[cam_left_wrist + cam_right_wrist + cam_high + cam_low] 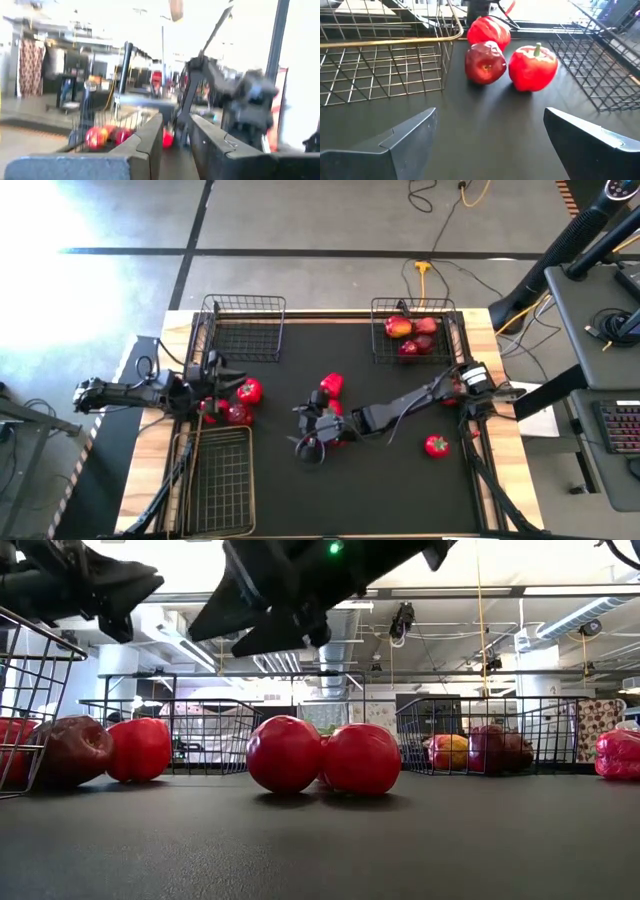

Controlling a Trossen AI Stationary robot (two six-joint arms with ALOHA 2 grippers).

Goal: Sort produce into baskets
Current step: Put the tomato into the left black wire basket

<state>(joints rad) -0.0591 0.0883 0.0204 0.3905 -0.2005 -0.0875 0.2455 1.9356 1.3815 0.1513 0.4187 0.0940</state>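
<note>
On wood-edged black mat, over grey taped floor: left jaws partly open, right jaws spread, empty.

On the black rubber mat that covers the table, a black wire-mesh basket sits at the far left corner and a second black wire basket, with red and yellowish apples in it, at the far right corner. A longer wire basket lies at the near left edge. A red round tomato and a dark red apple lie just behind it. A red bell pepper lies mid-mat; a red tomato with a green top near the right edge.
</note>
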